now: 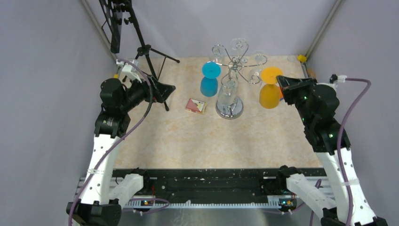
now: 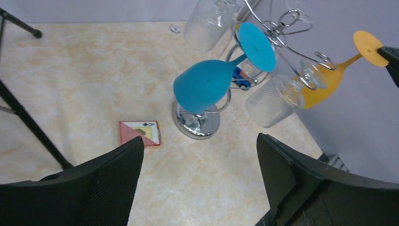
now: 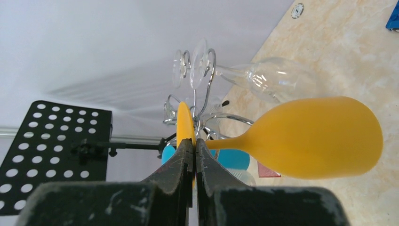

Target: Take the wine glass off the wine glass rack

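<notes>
**A:** So why's the right arm up high at the far right?

**B:** Its jaws are clenched flat on the thin disc foot of the orange wine glass. I'd guess that's bc the foot is the easiest part to reach past the wire. The glass hangs bowl-down, stem tilted, just right of the wine glass rack. Can't tell if the foot's clear of the scroll arm.

**A:** And the left jaws?

**B:** Released, wide apart, holding nothing. They're well to the left, pointed at the rack, prob. on standby.

**A:** Materials?

**B:** The rack's shiny chrome wire w/ a twisted post and round base. It looks slick and might tip if tugged sideways. The orange glass and the blue glass look matte and opaque, prob. plastic. The clear glasses are see-through, one ribbed. The tabletop is beige marble-look, w/ a red card near the base.
</notes>
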You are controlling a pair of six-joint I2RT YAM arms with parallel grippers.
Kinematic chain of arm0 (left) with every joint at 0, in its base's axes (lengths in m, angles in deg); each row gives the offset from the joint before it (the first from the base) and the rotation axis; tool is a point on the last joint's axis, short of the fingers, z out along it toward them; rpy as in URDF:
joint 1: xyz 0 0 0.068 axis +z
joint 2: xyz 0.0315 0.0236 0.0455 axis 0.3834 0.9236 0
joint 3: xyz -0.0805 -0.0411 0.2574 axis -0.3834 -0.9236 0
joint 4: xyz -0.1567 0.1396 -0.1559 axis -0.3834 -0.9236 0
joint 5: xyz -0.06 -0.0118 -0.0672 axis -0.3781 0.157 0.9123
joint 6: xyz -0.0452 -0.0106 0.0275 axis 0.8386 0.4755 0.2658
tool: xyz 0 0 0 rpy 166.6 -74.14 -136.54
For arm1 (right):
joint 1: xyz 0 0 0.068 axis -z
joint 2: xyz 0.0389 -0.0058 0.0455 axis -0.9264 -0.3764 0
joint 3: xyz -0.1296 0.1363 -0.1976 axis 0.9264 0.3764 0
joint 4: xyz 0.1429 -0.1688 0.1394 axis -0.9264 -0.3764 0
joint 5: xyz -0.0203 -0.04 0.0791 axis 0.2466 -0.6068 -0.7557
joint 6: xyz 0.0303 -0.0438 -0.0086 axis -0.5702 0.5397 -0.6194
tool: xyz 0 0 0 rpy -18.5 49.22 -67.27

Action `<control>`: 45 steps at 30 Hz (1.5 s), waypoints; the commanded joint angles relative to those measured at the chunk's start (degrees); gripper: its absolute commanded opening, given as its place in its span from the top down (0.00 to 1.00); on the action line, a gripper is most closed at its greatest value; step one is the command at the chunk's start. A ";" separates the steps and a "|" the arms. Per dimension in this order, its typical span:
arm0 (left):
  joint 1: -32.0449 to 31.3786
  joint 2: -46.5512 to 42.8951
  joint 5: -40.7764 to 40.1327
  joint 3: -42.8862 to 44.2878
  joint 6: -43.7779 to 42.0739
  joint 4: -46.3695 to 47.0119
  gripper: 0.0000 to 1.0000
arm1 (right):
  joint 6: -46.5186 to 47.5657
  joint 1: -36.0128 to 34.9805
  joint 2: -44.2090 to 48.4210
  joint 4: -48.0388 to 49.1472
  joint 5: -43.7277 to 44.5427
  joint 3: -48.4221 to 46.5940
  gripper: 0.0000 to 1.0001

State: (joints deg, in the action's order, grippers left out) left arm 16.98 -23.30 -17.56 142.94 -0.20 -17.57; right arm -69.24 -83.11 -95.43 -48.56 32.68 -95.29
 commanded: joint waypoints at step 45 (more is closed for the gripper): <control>-36.46 26.84 6.32 -4.72 81.10 82.30 0.43 | -20.21 0.06 19.24 17.44 -31.31 9.86 1.00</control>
State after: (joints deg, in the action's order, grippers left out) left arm -19.17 1.29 -14.19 134.70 73.09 48.02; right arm -88.22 -83.11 -76.59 -31.19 2.91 -88.18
